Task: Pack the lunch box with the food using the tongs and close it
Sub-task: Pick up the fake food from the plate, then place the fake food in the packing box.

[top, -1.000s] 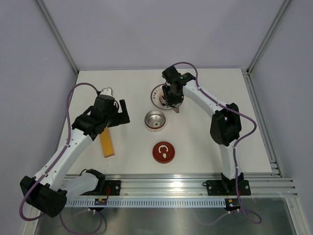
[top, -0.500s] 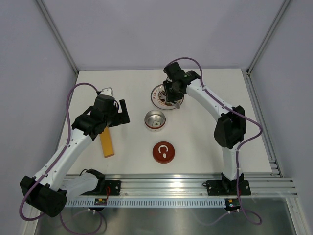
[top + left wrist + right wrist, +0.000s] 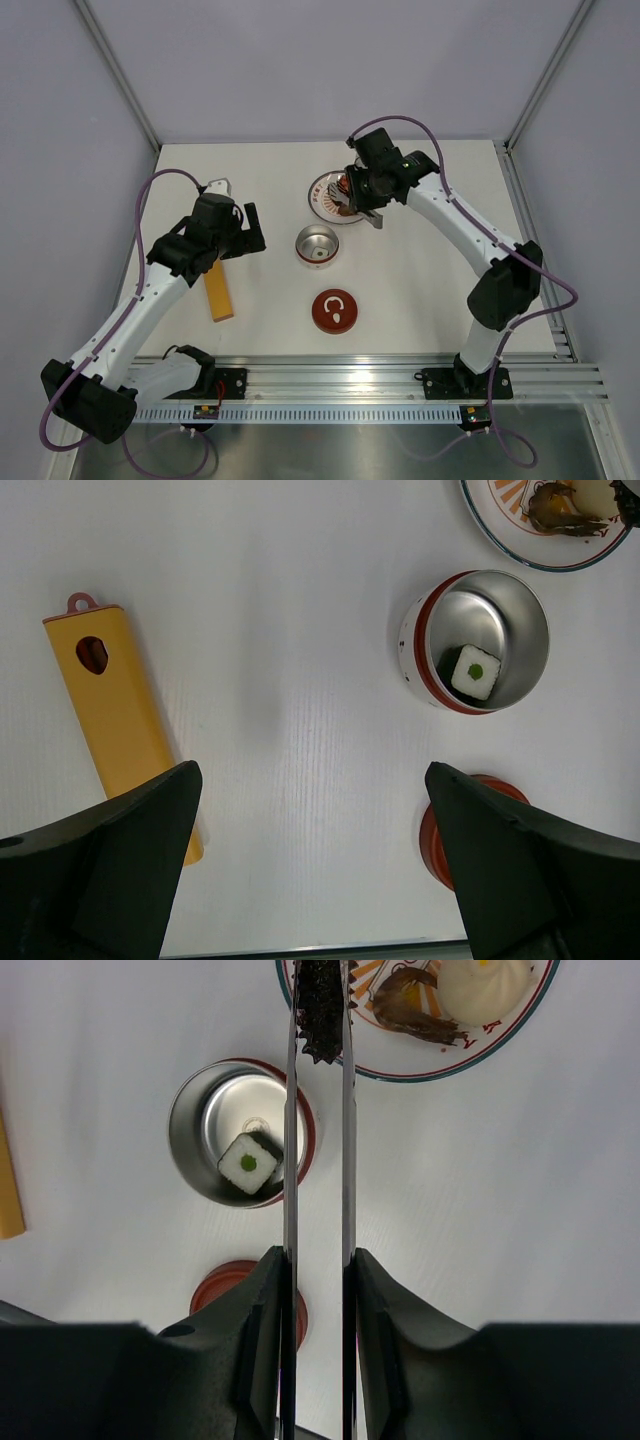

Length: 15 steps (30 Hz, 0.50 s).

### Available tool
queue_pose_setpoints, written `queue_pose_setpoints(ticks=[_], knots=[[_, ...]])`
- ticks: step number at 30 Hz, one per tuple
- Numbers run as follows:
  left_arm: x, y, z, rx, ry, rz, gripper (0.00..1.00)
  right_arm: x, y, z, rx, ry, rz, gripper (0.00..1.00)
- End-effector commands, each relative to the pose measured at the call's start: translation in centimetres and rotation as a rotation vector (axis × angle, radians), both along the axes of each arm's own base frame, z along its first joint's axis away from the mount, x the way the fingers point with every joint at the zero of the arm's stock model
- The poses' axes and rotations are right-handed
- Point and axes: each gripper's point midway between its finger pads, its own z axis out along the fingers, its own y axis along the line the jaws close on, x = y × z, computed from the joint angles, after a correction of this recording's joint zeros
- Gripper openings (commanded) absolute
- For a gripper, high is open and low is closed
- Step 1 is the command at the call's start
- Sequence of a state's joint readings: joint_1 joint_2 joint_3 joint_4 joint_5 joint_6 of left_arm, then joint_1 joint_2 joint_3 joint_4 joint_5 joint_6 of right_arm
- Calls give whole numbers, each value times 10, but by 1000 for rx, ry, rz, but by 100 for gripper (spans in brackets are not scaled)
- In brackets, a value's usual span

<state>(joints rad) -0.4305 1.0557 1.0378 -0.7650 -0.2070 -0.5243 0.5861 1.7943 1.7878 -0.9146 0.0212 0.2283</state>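
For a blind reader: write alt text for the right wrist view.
The tongs in the right gripper pinch a dark food piece over the patterned plate. The open steel lunch box holds one sushi piece; its red lid lies apart.

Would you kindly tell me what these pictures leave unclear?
Top view: food on the round white patterned plate, hidden under the right gripper.
Left wrist: dark-red round lid, behind a finger.
Right wrist: dark piece in the slender silvery tongs, cut by the top edge.

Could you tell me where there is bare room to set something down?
Bare table lies right of the tin and lid, and between the yellow bar and the tin. Crowded: the plate, where the right gripper holds the tongs.
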Motion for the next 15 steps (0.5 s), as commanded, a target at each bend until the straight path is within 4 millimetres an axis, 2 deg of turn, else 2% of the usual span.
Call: queue_pose_setpoints(ticks=[1,5,9,15], knots=[[12,-3,15,-24,-59,14,99,-24,13,22,29,-51,85,10],[13,-2,17,-23,-62,18,99,-56,27,10,-12,-26,188,10],[12,-2,15,-21,-59,16,99,-76,33,-6,-62,6,263,10],[12,-3,14,-22,-54,11,99,-85,32,-19,-96,32,293,10]])
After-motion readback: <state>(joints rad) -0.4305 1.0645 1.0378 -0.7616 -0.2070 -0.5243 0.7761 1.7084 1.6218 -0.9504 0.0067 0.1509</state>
